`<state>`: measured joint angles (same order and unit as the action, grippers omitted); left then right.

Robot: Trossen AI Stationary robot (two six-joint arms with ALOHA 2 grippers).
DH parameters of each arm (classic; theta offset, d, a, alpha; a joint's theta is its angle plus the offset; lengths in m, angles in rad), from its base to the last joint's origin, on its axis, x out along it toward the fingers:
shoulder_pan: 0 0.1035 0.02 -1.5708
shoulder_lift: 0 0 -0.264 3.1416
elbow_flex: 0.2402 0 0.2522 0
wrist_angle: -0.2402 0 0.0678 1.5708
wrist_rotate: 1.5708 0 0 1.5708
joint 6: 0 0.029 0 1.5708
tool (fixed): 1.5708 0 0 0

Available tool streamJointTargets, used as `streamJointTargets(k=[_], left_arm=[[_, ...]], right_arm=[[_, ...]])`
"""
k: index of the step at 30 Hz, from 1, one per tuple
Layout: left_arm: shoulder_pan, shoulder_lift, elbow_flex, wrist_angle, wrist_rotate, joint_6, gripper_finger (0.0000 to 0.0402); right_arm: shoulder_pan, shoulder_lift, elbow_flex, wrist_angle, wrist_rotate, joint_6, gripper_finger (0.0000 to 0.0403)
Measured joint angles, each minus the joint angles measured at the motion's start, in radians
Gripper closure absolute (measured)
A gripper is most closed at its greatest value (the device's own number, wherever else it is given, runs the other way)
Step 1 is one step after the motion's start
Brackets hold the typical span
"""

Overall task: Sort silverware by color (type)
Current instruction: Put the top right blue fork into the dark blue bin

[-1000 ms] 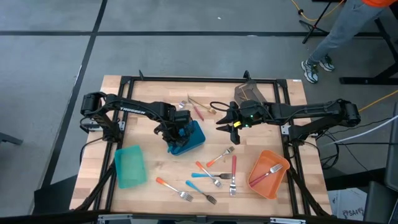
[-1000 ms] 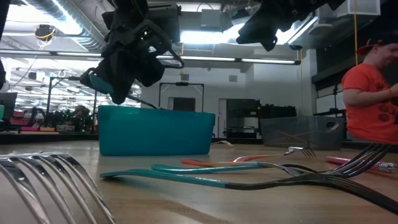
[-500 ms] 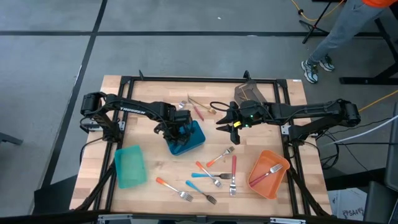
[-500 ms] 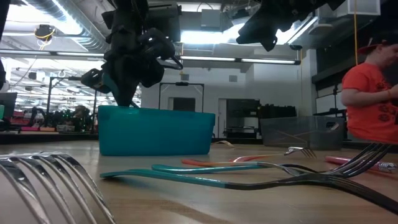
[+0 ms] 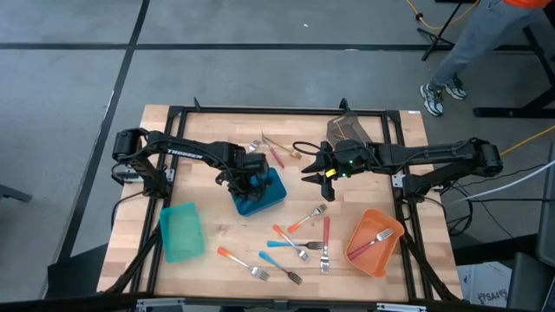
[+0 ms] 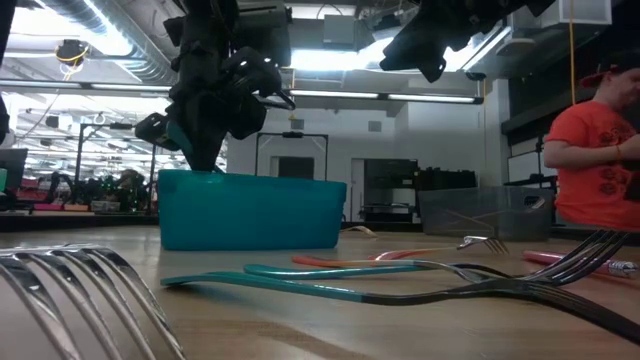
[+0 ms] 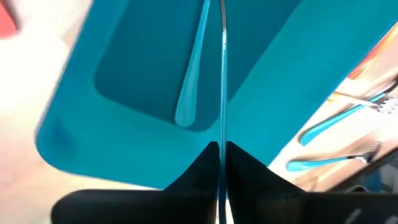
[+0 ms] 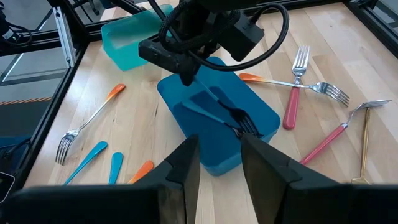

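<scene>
Left gripper [image 5: 252, 178] jaws pinch a blue-handled fork [image 8: 219, 112] over the blue bin [image 5: 276, 192]; right gripper [image 8: 219, 163] jaws narrowly parted.

Light wooden slat table [image 5: 217, 212]: blue rectangular bin [image 5: 260, 192], teal bin [image 5: 180, 231], orange bin [image 5: 374, 242], scattered colour-handled forks [image 5: 303, 244].

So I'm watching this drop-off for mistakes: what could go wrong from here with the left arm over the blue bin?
1. The left hand is shut on the blue-handled fork, which slants into the blue bin. Its tines rest near the bin's far wall, so on release it might tip over the rim.
2. The hand hangs low over the bin, so a sideways retreat could nudge it.
3. A gold piece lies on the table just behind the bin, within range of a careless swing.
</scene>
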<state>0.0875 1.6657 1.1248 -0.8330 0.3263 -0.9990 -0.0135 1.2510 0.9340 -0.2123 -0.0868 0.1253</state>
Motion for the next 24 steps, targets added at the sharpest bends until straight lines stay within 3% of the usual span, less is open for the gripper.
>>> streamJointTargets(k=[12, 16, 24], left_arm=[[0.0, 0.0, 0.0, 0.0, -0.036, 0.14, 0.0385], [0.0, 0.0, 0.0, 0.0, -0.086, 0.141, 0.0385], [0.0, 0.0, 0.0, 0.0, -0.074, 0.145, 0.0364]], right_arm=[[0.0, 0.0, 0.0, -0.001, 0.0, 0.0, 0.0292], [0.0, 0.0, 0.0, -0.001, 0.0, 0.0, 0.0292], [0.0, 0.0, 0.0, -0.001, 0.0, 0.0, 0.0292]])
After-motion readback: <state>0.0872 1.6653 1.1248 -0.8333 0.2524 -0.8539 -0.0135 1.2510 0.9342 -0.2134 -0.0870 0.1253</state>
